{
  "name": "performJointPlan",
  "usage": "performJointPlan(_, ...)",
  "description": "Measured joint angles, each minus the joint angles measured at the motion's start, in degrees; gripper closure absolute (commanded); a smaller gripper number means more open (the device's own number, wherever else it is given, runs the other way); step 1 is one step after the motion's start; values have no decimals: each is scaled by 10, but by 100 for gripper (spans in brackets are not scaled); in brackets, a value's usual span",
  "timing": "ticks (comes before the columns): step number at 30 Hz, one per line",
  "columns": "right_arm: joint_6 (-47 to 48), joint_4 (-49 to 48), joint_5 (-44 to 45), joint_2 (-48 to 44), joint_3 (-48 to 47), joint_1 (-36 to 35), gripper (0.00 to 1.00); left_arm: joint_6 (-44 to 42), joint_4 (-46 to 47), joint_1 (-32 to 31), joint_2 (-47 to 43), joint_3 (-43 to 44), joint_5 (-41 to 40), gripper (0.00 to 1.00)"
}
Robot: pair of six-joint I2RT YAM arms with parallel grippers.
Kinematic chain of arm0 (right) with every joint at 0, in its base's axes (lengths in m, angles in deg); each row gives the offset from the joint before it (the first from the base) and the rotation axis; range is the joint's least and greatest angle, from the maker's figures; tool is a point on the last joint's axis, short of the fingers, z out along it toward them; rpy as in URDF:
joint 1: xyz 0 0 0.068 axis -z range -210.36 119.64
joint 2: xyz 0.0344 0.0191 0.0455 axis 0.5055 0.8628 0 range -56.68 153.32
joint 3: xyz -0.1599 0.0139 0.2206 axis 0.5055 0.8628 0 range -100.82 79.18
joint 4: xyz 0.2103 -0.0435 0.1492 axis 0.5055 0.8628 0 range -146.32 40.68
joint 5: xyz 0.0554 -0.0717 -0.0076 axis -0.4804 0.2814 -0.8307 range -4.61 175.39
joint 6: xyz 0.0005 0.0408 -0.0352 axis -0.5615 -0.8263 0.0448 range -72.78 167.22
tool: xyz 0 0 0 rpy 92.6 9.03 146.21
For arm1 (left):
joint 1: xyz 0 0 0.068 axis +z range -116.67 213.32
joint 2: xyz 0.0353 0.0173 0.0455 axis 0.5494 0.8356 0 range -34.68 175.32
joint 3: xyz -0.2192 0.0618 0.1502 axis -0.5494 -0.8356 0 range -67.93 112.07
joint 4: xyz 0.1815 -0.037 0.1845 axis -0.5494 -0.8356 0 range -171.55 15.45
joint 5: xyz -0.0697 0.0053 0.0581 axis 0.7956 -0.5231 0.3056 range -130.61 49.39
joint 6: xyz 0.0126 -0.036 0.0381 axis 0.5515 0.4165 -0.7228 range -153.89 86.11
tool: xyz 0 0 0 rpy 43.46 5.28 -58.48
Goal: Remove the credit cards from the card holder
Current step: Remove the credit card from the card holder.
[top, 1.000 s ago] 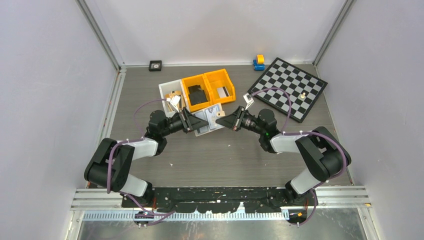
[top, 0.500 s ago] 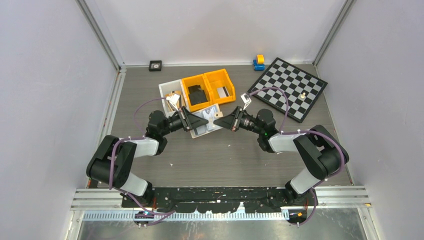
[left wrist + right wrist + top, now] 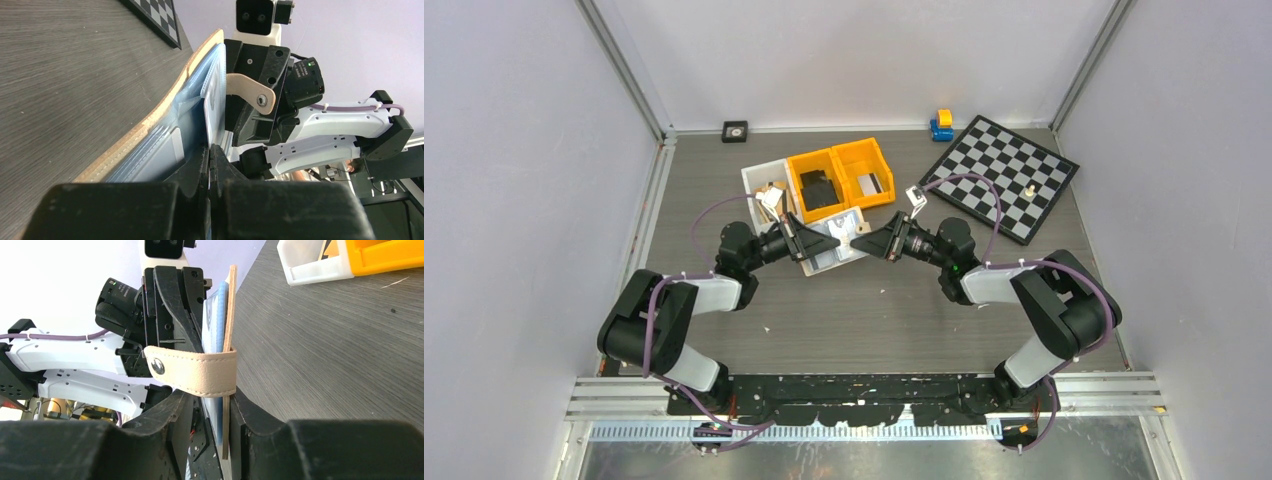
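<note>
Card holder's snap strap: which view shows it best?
Right wrist: the snap strap fills mid-frame, wrapped round the card holder edge, stud visible. Left wrist shows only its rounded tab end; top external, a tiny beige speck.

Grey table (image 3: 874, 310) with three bins (image 3: 864, 146), chessboard (image 3: 994, 170), toy block (image 3: 941, 124)

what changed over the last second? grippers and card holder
The left gripper edged up and shut on an inner pocket of the card holder; whether a card is in the pinch cannot be told. The right gripper loosened: its jaws now stand apart around the holder's strap edge. The holder is still spread open between them. The orange bins and chessboard have not moved.
</note>
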Motion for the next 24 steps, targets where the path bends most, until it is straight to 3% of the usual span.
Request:
performJointPlan(7,4,7,17,-3,5,4,97,0,0,0,8,1,2,100)
performJointPlan(24,-3,23,30,-30,23,11,99,4,10,-5,10,2,7,94)
